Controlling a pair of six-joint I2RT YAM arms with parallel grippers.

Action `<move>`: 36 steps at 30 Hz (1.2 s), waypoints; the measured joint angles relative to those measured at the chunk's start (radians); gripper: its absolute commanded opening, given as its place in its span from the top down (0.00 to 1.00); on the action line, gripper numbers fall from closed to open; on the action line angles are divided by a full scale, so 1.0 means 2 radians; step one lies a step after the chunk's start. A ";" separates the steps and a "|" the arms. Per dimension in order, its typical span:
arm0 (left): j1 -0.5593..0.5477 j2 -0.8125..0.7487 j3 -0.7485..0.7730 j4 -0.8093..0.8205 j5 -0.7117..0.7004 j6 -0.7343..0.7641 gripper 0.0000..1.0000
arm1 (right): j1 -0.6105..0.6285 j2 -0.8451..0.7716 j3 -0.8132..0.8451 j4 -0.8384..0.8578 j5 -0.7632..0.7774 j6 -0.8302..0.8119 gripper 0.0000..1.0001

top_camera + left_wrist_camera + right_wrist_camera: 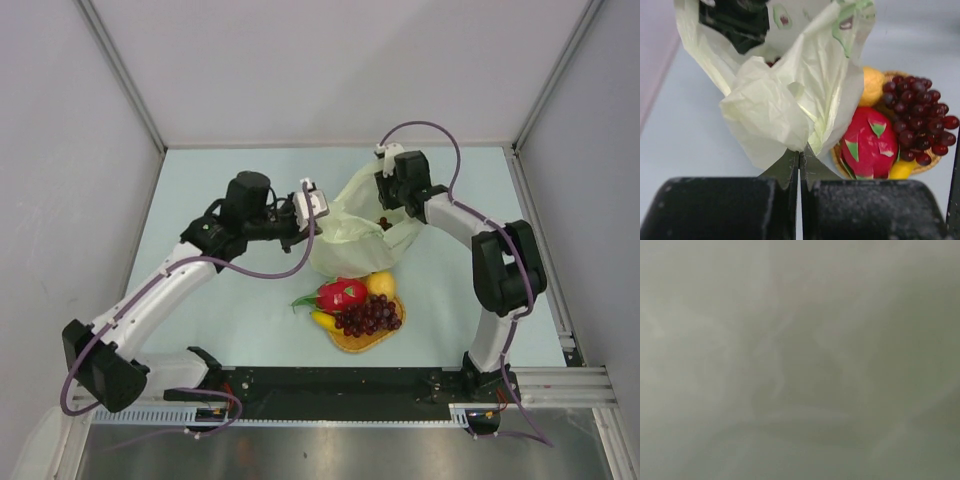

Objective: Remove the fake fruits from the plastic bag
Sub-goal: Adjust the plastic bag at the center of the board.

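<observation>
The pale translucent plastic bag [355, 235] stands crumpled behind the fruits. My left gripper [317, 230] is shut on its near left edge, and the pinched film shows between the fingers in the left wrist view [799, 155]. My right gripper [386, 200] reaches into the bag's mouth from the right; its fingertips are hidden. Bag film [800, 360] fills the right wrist view as a blur. A small dark red thing [382, 222] shows inside the bag. The dragon fruit [342, 294], lemon [380, 283], banana [322, 320] and grape bunch [370, 316] lie outside the bag.
The four fruits rest on a round orange woven mat [357, 344] just in front of the bag. The left wrist view shows the same mat [935, 159] with the dragon fruit [867, 142] and grapes [917, 117]. Grey walls enclose the table on three sides.
</observation>
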 measured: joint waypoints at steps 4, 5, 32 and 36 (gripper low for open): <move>-0.001 0.010 -0.041 -0.002 -0.013 0.001 1.00 | -0.001 0.007 -0.028 -0.012 0.003 -0.009 0.43; -0.001 0.009 -0.048 -0.002 -0.017 0.005 1.00 | -0.001 0.004 -0.039 -0.012 0.005 -0.010 0.42; -0.008 0.033 -0.119 -0.037 -0.196 0.236 1.00 | -0.004 -0.141 -0.191 0.079 0.065 -0.013 0.39; -0.009 0.005 -0.161 -0.043 -0.195 0.236 1.00 | 0.014 -0.213 -0.260 0.088 0.056 -0.014 0.39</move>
